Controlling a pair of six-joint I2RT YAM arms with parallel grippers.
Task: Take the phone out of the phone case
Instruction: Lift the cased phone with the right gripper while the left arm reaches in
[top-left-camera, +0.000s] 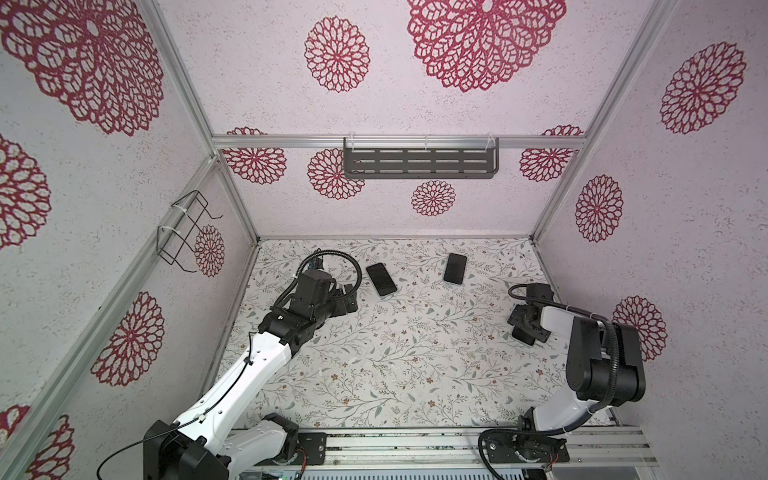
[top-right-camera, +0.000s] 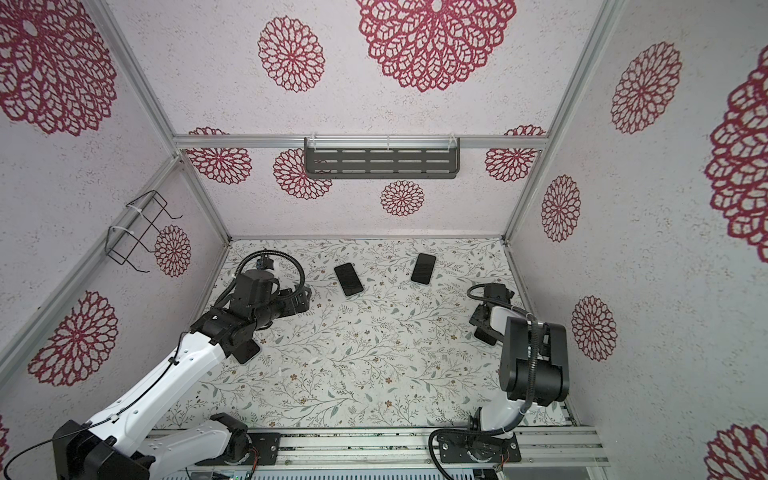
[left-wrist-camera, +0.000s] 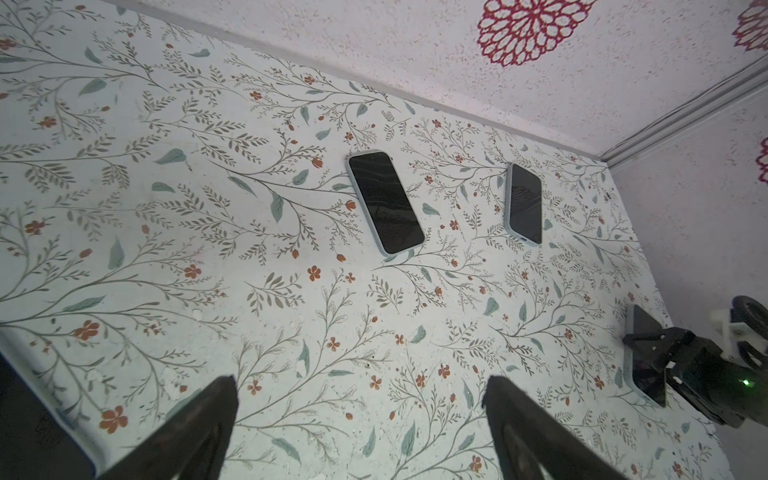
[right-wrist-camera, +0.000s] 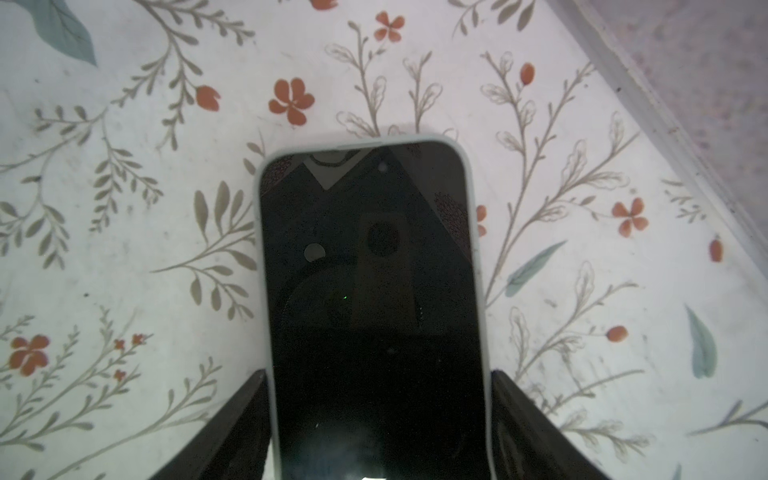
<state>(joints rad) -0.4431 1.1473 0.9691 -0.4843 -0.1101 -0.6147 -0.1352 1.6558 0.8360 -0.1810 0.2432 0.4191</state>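
Jaws of your left gripper (left-wrist-camera: 359, 380) stand spread wide above the left side of the floral table (top-left-camera: 415, 353), holding and touching nothing. Toward the far middle, a tilted phone (top-left-camera: 381, 279) and a second phone (top-left-camera: 455, 269) lie apart, screens up. On the right, your right gripper (right-wrist-camera: 378, 372) straddles the phone (right-wrist-camera: 370, 270), screen-up in its pale phone case (right-wrist-camera: 361, 141), one finger close against each long edge. Whether they actually clamp it, you cannot tell.

no legible text or numbers, no brand readable on phone (right-wrist-camera: 374, 291)
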